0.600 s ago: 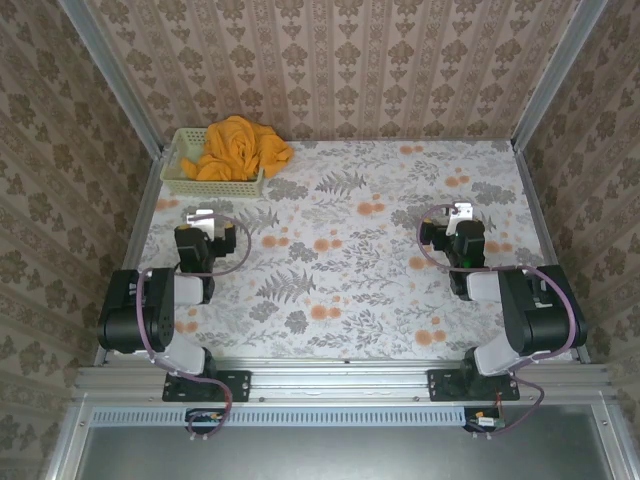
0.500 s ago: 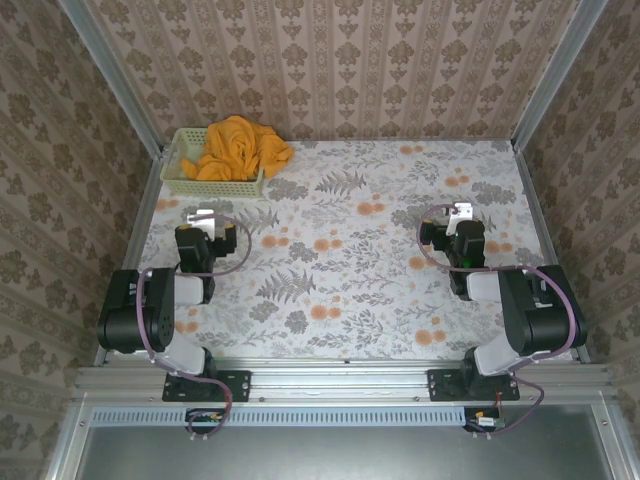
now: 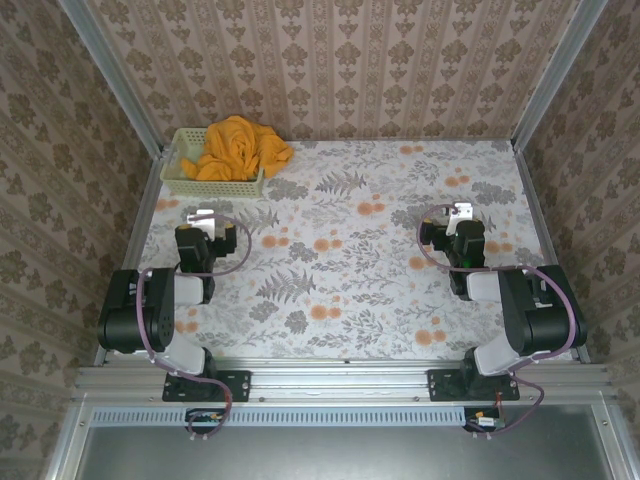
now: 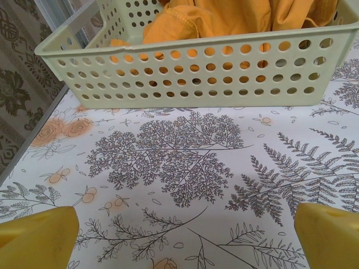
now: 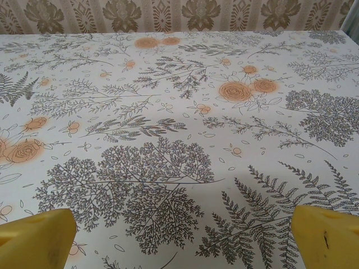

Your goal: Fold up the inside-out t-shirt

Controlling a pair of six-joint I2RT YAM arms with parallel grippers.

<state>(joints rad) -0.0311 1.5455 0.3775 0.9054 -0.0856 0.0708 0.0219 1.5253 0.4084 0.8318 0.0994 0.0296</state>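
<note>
The orange-yellow t-shirt [image 3: 240, 148] lies crumpled in a pale green mesh basket [image 3: 205, 182] at the back left of the table; no printed lettering shows. In the left wrist view the t-shirt [image 4: 224, 17] bulges over the basket wall [image 4: 213, 75] just ahead. My left gripper [image 3: 204, 216] sits low near the basket, open, its yellow fingertips [image 4: 39, 238] wide apart over bare cloth. On the right side my right gripper [image 3: 461, 211] is open too, its fingertips [image 5: 328, 238] spread above the floral table cover, far from the shirt.
A floral-printed cover [image 3: 340, 260] spreads over the whole table. Patterned walls close in the back and both sides, with metal rails [image 3: 140, 220] along the edges. Both arm bases stand at the near edge.
</note>
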